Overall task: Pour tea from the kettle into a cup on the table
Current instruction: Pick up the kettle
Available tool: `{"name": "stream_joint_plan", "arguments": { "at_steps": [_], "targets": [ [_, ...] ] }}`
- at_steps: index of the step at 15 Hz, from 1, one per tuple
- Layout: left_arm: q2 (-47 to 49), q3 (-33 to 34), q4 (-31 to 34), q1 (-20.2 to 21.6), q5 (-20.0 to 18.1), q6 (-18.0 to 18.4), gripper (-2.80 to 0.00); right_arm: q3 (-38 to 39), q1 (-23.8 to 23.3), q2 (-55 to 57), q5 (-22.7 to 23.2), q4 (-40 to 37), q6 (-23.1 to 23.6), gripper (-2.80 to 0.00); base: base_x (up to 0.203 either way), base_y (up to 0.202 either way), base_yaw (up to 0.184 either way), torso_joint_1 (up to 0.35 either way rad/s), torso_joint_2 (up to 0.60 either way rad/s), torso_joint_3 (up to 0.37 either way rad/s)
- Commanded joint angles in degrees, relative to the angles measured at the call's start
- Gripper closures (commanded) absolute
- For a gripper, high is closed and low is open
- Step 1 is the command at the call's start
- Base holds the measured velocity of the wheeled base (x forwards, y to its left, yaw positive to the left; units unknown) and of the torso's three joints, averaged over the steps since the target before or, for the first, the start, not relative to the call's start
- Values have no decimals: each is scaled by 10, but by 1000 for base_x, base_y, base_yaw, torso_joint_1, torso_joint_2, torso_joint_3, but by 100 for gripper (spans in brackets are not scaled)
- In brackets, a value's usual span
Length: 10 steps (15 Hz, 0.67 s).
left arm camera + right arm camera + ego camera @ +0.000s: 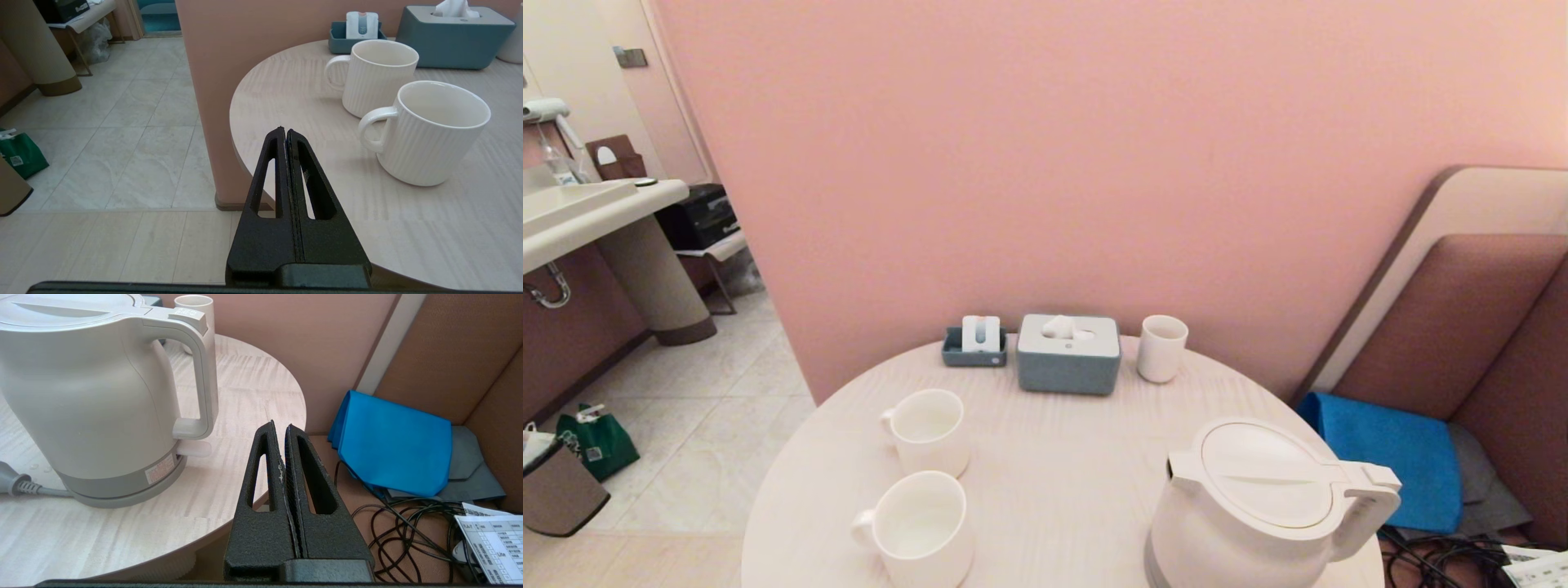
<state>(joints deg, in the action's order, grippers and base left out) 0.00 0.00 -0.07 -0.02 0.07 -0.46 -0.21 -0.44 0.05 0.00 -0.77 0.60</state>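
The white kettle (1250, 506) stands on its grey base at the near right of the round pale-wood table (1054, 457), handle (202, 371) turned toward the right. Two white mugs sit at the near left: the nearer cup (919, 527) and the farther one (929, 430), both with handles to the left. My left gripper (285, 130) is shut and empty, low by the table's left edge, short of the nearer cup (433, 130). My right gripper (280, 426) is shut and empty at the table's right edge, apart from the kettle (90, 396). Neither arm shows in the head view.
At the back of the table stand a grey tissue box (1068, 353), a small tray with a white holder (974, 343) and a handleless white tumbler (1161, 348). The kettle's grey cord (24, 486) lies on the table. A blue cloth (392, 445) and black cables (412, 531) lie right of it.
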Motion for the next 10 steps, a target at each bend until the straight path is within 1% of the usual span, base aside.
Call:
{"name": "stream_joint_plan", "arguments": {
  "at_steps": [1, 10],
  "targets": [
    [0, 0, 0, 0, 0, -1, 0, 0, 0, 0, 0, 0, 0, 0, 0, 0, 0, 0, 0, 0],
    [1, 0, 0, 0, 0, -1, 0, 0, 0, 0, 0, 0, -3, 0, 0, 0, 0, 0, 0, 0]
  ]
}}
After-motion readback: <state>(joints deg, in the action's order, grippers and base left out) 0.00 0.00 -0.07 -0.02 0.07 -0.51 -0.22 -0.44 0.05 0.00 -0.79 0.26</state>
